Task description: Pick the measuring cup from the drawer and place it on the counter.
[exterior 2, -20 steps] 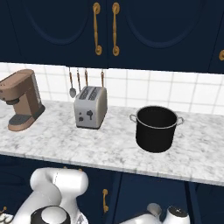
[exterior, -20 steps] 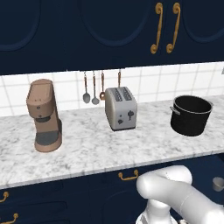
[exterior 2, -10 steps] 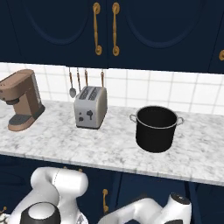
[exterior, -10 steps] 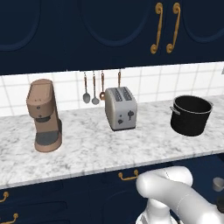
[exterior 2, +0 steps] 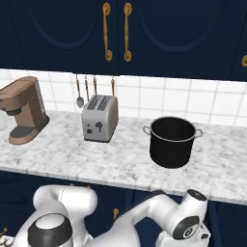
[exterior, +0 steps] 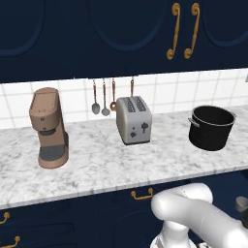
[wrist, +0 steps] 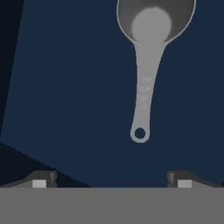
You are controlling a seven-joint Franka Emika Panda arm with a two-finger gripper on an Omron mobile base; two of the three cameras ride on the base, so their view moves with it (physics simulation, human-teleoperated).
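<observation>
Forearm [exterior 2: 159, 217] higher in view than before; wide-open gripper [wrist: 111, 179] above measuring cup [wrist: 151, 48] in drawer [wrist: 78, 96].

The speckled marble counter [exterior: 97, 167] carried a brown coffee machine [exterior: 48, 128], a silver toaster [exterior: 133, 120] and a black pot [exterior: 211, 128]. In the hand view, a grey measuring cup [wrist: 148, 57] lay on the navy drawer floor [wrist: 74, 87].

On the white-and-grey speckled marble worktop [exterior: 101, 169] you have three obstacles: a brown coffee machine [exterior: 48, 128] at the left, a silver two-slot toaster [exterior: 133, 119] in the middle and a black round pot [exterior: 211, 127] at the right. They stand well apart, with bare stone between them and along the near edge. In the dark blue drawer [wrist: 78, 87], nothing lies beside the grey long-handled measuring cup [wrist: 148, 57].
</observation>
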